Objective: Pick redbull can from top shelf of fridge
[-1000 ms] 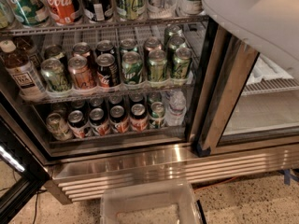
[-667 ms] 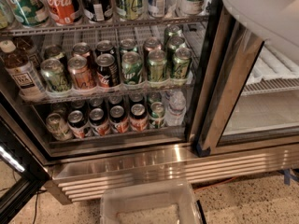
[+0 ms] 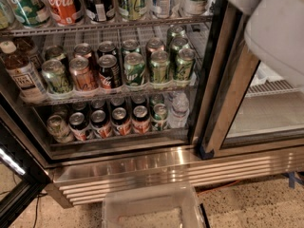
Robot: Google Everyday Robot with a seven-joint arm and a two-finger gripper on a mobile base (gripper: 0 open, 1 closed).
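Observation:
The fridge stands in front of me with its left compartment open. The highest wire rack in view holds the lower parts of cans, among them a red Coca-Cola one. The rack below holds green, red and dark cans. I cannot make out the redbull can among them, and anything above this rack is cut off by the frame's top edge. The gripper is out of view; only a white part of my arm shows at the top right.
The bottom rack carries more cans and a small water bottle. The open door's dark edge juts out at the lower left. The right glass door is shut. A clear plastic bin sits low in front.
The white arm part at the top right has shifted a little. The fridge and its contents have not moved.

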